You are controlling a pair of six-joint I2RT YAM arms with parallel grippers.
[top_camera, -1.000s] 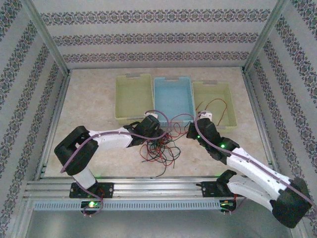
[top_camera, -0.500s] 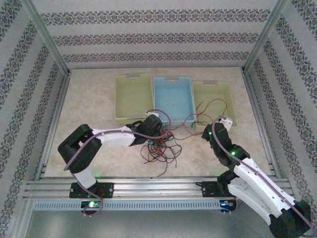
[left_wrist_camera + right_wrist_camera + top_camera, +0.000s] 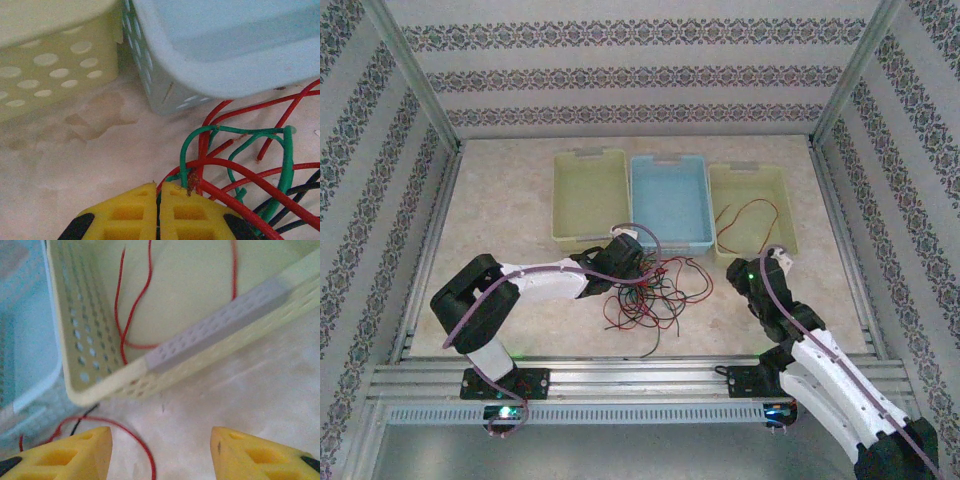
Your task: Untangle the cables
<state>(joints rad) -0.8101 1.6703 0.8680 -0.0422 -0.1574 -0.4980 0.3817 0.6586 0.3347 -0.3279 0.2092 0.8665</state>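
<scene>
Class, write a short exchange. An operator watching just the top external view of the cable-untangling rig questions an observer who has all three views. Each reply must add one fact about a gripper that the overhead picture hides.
Operator: From above I cannot make out the left gripper. Is it shut?
Observer: Yes, shut, tips touching, and a red cable runs down to the tips.
Operator: And the right gripper?
Observer: Open, spread wide with nothing in the gap, facing a corner of the yellow-green bin.
</scene>
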